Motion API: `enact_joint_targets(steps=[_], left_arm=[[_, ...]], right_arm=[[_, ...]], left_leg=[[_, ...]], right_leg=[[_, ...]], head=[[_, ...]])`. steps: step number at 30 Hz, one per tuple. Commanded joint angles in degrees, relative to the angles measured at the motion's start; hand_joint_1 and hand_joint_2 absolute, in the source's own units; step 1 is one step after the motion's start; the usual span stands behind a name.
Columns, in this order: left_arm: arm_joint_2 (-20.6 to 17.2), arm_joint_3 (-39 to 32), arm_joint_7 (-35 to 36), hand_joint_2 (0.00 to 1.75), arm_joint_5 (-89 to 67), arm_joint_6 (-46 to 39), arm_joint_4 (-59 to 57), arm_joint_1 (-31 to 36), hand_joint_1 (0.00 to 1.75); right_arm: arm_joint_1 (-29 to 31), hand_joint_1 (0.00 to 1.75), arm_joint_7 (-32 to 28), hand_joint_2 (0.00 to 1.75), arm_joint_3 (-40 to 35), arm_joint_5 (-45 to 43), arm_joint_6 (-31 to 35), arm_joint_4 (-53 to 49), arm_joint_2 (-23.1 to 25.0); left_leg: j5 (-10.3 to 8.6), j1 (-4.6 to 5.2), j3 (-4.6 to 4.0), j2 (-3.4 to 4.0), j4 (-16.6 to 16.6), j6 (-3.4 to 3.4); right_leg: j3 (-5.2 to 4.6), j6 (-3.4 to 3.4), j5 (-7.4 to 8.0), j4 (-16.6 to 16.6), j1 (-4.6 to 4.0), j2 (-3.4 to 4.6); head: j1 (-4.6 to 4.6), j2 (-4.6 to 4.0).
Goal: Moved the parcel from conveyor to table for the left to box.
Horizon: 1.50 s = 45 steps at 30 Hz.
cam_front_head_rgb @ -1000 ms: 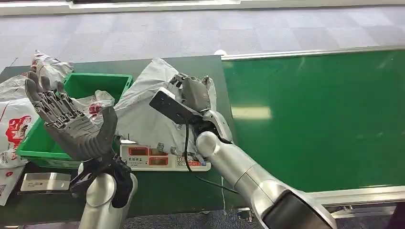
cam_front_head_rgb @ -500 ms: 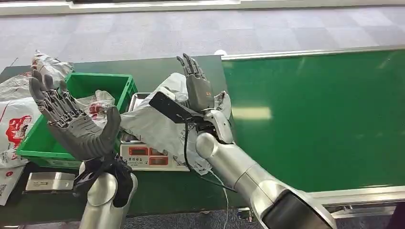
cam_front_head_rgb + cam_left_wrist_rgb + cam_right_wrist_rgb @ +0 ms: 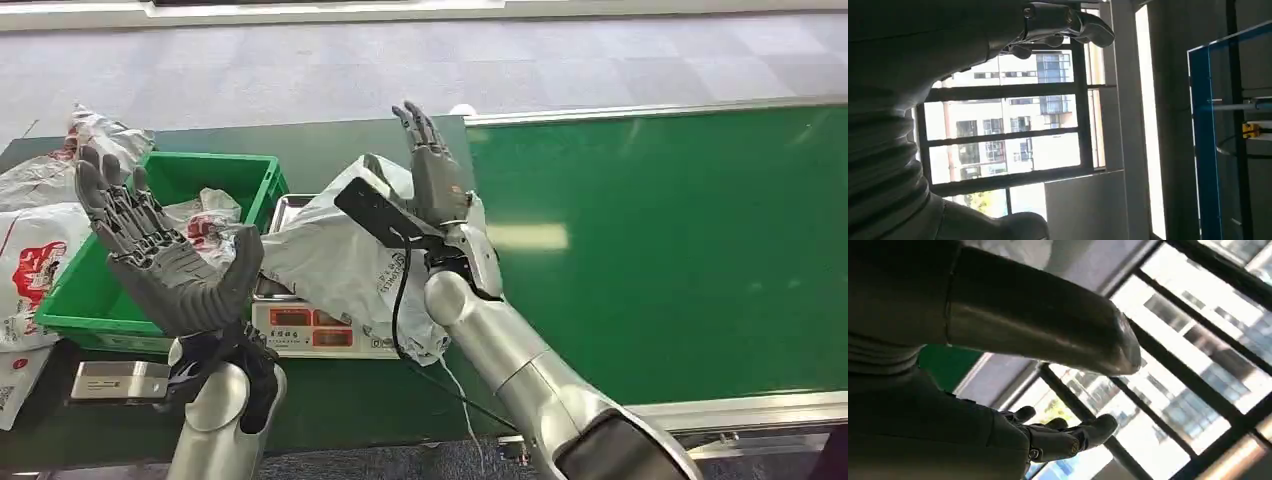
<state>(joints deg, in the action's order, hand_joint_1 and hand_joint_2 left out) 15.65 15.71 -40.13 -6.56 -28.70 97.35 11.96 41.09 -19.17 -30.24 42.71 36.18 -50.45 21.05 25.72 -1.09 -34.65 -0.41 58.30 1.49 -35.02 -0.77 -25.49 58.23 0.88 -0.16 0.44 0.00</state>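
Grey parcel (image 3: pixel 335 262) drapes over the scale (image 3: pixel 312 334), hiding the weighing pan except one corner; the scale's display digits are too small to read. Right robot hand (image 3: pixel 435 185) and its wrist camera block cover the parcel's far side next to the scale. Left robot hand (image 3: pixel 160 255) hides part of the green bin (image 3: pixel 85 300) beside the scale. White bags (image 3: pixel 30 255) beyond the bin are cut off by the picture's edge; their print is illegible.

Parcel-sorting station: green conveyor (image 3: pixel 660 250), weighing scale (image 3: pixel 310 330), mailer bags (image 3: pixel 30 250).
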Motion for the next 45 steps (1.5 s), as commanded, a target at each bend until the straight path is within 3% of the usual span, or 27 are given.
enact_joint_targets(steps=[1, 2, 3, 4, 7, 8, 9, 10, 12, 13, 18, 23, 32, 33, 34, 45], left_arm=[[0.0, -3.0, 0.3, 1.75, -1.5, 0.4, -5.6, 1.6, 0.0], [-0.3, -2.8, 1.6, 1.75, -2.4, 0.8, -6.0, 1.8, 0.0], [-0.8, -2.3, 6.1, 1.75, -5.5, 1.9, -7.9, 2.7, 0.0], [-1.1, -2.3, 8.8, 1.75, -9.3, 2.4, -10.9, 4.3, 0.0], [-2.6, -2.4, 16.0, 1.75, -19.8, 4.5, -20.5, 8.4, 0.0], [-3.6, -1.9, 18.3, 1.75, -23.7, 6.1, -24.6, 10.1, 0.0], [-3.9, -1.8, 19.4, 1.75, -24.5, 8.0, -26.6, 10.8, 0.0], [-5.7, 0.3, 22.3, 1.75, -30.3, 13.7, -30.5, 12.4, 0.0], [-6.5, 1.5, 22.9, 1.75, -35.4, 21.1, -33.4, 13.5, 0.0], [-7.0, 2.6, 22.9, 1.75, -36.8, 22.3, -34.2, 14.1, 0.0], [-6.7, 6.3, 23.5, 1.75, -44.0, 29.9, -46.9, 19.1, 0.0], [-4.6, 7.2, 22.8, 1.75, -46.1, 32.0, -56.3, 22.9, 0.0], [-4.6, 8.1, 22.7, 1.75, -48.3, 32.6, -58.1, 23.2, 0.0], [-4.7, 8.2, 22.6, 1.75, -48.7, 32.1, -57.9, 23.2, 1.66], [-4.6, 7.8, 22.6, 1.75, -48.7, 32.0, -57.7, 23.1, 1.75], [-4.6, 4.2, 21.2, 1.75, -48.3, 32.0, -52.5, 22.2, 1.75]], right_arm=[[-8.6, 0.0, -2.2, 0.0, 10.5, 3.4, 1.9, -23.1, -1.5], [-9.8, 0.0, -5.5, 0.0, 13.6, 5.0, 3.8, -27.9, -1.0], [-14.0, 0.0, -10.7, 1.75, 18.8, 3.8, 3.8, -41.9, -1.0], [-17.0, 0.0, -14.0, 1.75, 21.0, 2.2, 3.8, -52.5, -1.0], [-21.5, 0.0, -15.4, 1.75, 21.8, 1.5, 3.8, -70.8, -1.0], [-23.0, 0.0, -15.9, 1.75, 21.1, 0.8, 3.8, -73.9, -1.0], [-23.7, 0.0, -16.5, 1.75, 20.7, 0.1, 3.8, -74.4, -1.0], [-24.8, 0.0, -18.8, 1.75, 20.2, -2.4, 3.8, -74.5, -1.0], [-24.9, 0.0, -17.8, 1.75, 16.1, -2.1, 3.8, -74.3, -1.0], [-24.7, 0.0, -19.3, 1.75, 16.4, -3.0, 3.8, -73.3, -1.0], [-22.7, 0.0, -20.8, 1.75, 14.0, -4.6, 3.8, -67.6, -1.0], [-23.0, 0.0, -20.8, 1.75, 12.5, -5.1, 3.8, -66.4, -1.0], [-23.0, 0.0, -20.8, 1.75, 12.4, -5.5, 3.8, -65.8, -1.0], [-23.2, 0.0, -20.8, 1.75, 12.3, -5.4, 3.8, -65.9, -1.0], [-23.3, 0.0, -20.8, 1.75, 12.2, -5.5, 3.8, -65.6, -1.0], [-23.5, 0.0, -20.7, 1.75, 13.0, -4.9, 3.8, -62.8, -1.0]], left_leg=[[0.03, 0.03, 0.19, -0.12, -0.1, -0.12], [0.06, 0.0, 0.1, -0.07, -0.1, -0.07], [0.07, 0.02, 0.17, -0.01, -0.1, -0.12], [0.02, 0.02, -0.11, -0.33, 0.0, -0.09], [-0.06, 0.02, -0.3, -0.87, 0.1, -0.12], [-0.07, 0.07, -0.25, -0.66, 0.0, -0.15], [-0.05, 0.05, -0.09, -0.93, 0.0, -0.23], [-0.06, 0.06, -0.03, -0.8, -0.1, -0.26], [-0.04, 0.07, 0.09, -0.41, -0.2, -0.25], [0.07, 0.14, -0.1, -0.06, 0.0, -0.19], [0.07, 0.08, 0.15, 0.01, -0.1, -0.18], [-0.06, 0.08, 0.13, -0.05, -0.1, -0.22], [0.0, 0.06, 0.16, 0.11, -0.1, -0.21], [0.0, 0.07, 0.08, 0.12, -0.1, -0.19], [0.0, 0.05, 0.14, 0.13, -0.1, -0.21], [0.0, 0.06, 0.15, 0.24, -0.1, -0.23]], right_leg=[[0.24, 0.05, -0.07, -0.1, 0.0, -0.14], [0.17, 0.03, -0.03, -0.1, -0.02, -0.08], [0.2, 0.04, -0.01, -0.1, -0.01, -0.04], [0.02, 0.03, -0.07, 0.0, 0.0, -0.34], [-0.08, 0.03, -0.18, 0.0, 0.01, -0.88], [-0.08, 0.02, -0.13, 0.0, 0.05, -0.8], [0.21, 0.05, -0.23, -0.1, 0.02, -1.09], [0.29, 0.02, -0.16, -0.2, 0.03, -1.01], [0.28, 0.03, -0.06, -0.2, 0.04, -0.64], [-0.08, 0.02, -0.04, 0.0, 0.14, -0.31], [0.1, 0.06, -0.02, -0.1, 0.06, -0.15], [0.12, 0.06, 0.07, -0.2, 0.06, -0.15], [0.13, 0.07, 0.09, -0.2, 0.05, 0.02], [0.04, 0.06, 0.09, -0.1, 0.06, 0.03], [0.11, 0.08, 0.1, -0.2, 0.04, 0.04], [0.1, 0.07, 0.13, -0.2, 0.04, 0.14]], head=[[0.0, 0.0], [-0.02, 0.0], [0.0, 0.0], [0.0, 0.0], [0.0, 0.0], [0.0, 0.0], [0.0, 0.0], [0.02, 0.0], [0.02, 0.0], [-0.02, 0.0], [0.0, 0.0], [0.0, 0.0], [0.0, 0.0], [0.0, 0.0], [0.0, 0.0], [0.0, 0.0]])
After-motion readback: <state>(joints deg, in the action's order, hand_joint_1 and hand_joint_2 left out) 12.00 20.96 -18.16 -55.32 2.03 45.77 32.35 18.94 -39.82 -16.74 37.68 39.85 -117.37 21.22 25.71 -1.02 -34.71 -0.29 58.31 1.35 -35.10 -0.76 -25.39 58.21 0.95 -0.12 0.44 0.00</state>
